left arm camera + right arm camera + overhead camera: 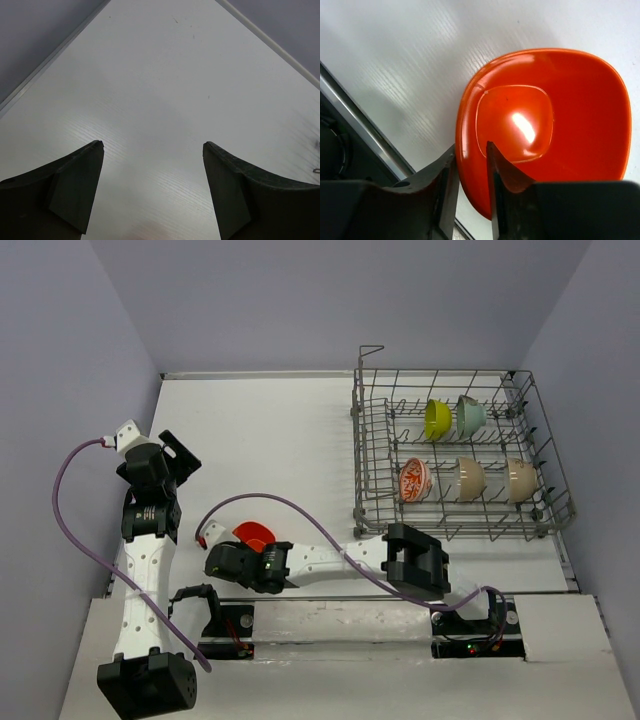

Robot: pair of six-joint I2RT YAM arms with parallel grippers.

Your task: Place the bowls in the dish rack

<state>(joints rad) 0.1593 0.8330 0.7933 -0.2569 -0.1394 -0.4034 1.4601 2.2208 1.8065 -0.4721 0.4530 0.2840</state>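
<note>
Right gripper (471, 146) is at the glossy rounded-square orange-red bowl (545, 125), and the claw is narrow. One finger is outside the rim and the other inside, with the bowl's near wall pinched between them. The bowl sits upright, mouth up, on the flat white table (280, 430). It is close to the near edge and left of centre, just beyond the bar that carries the arm bases. The right arm lies stretched leftward along the near side to reach it.

Over on the left, the left gripper (153, 145) hangs above bare table, claw wide, nothing between the fingers.

Far right now: the big grey wire dish rack (460, 525) stands on the table, well apart from the orange-red bowl. Five bowls stand on edge among its tines. In the far row there's a lime-yellow bowl (437, 419) and, just right of it, a pale teal bowl (470, 416). In the near row there's a white bowl with red patterning (415, 480) at the left, then a cream bowl (468, 478). A second cream bowl (520, 478) stands at the right end.
</note>
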